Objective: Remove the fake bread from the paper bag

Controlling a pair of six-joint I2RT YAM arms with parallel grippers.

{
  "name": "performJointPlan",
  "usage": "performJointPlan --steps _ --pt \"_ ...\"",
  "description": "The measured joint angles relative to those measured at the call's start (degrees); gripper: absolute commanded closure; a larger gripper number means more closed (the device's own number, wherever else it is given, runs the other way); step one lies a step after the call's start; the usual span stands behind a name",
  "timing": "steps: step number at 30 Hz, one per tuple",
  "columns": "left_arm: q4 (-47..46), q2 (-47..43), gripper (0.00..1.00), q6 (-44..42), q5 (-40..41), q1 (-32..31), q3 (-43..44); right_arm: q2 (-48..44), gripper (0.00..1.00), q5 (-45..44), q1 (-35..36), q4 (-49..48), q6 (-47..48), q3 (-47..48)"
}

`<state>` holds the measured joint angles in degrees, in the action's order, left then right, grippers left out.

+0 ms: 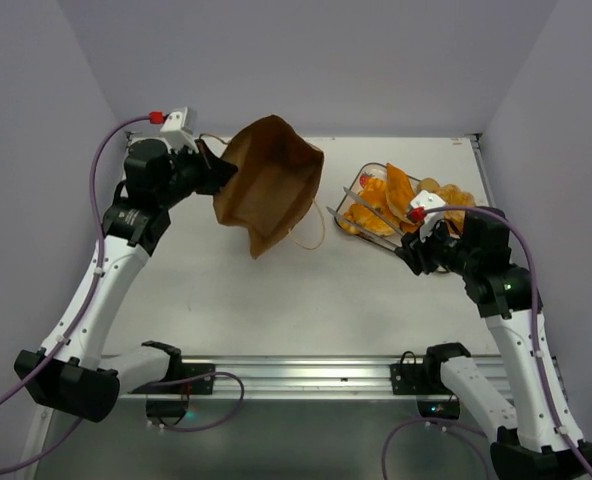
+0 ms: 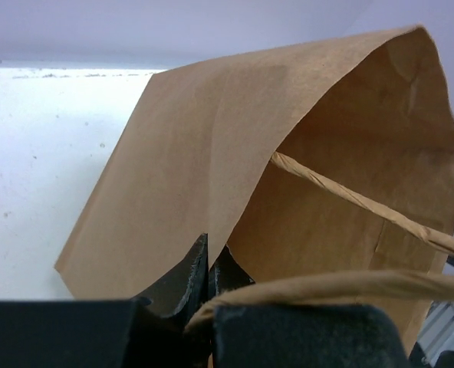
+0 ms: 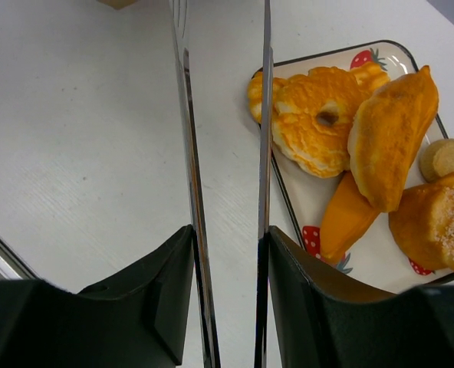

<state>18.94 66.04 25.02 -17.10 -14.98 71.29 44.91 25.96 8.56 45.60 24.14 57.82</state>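
Our left hand (image 2: 209,277) is pressed together on the rim of the tall brown kraft paper bag (image 2: 212,153), pinching one paper wall beside its twisted string handle (image 2: 350,199). The bag hangs tilted by the far edge of the white bench (image 1: 276,300), left of the middle; we cannot tell whether its lower corner touches. Our right hand (image 3: 228,253) clamps the thin shiny metal tongs (image 3: 190,153), both arms squeezed between its fingers. The glossy orange-golden fake bread (image 3: 323,126) lies piled on the strawberry-print tray (image 3: 371,253) near the bench's far right corner, well apart from the bag.
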Motion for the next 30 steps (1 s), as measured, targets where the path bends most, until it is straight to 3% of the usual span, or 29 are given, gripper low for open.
performJointPlan --steps 9,17,22,28,30 --pt "-1.8 5.2 0.98 9.2 -3.7 5.2 0.0 -4.5 0.56 -1.0 0.0 -0.2 0.0 -1.3" --pt "-15.8 11.9 0.97 20.0 -14.8 19.2 -8.8 -4.9 0.56 0.6 0.0 0.6 0.2 -3.3" --pt "-20.8 15.9 0.93 23.3 -18.5 25.0 -9.9 -4.9 0.56 0.7 0.0 0.7 0.2 -3.6" --pt "-21.0 16.8 0.68 23.3 -20.9 25.9 -9.8 -4.7 0.56 0.9 0.0 0.7 0.4 -3.6" --pt "-21.0 17.0 0.50 22.9 -21.3 26.0 -9.3 -4.4 0.56 1.2 0.0 0.7 0.4 -3.6"
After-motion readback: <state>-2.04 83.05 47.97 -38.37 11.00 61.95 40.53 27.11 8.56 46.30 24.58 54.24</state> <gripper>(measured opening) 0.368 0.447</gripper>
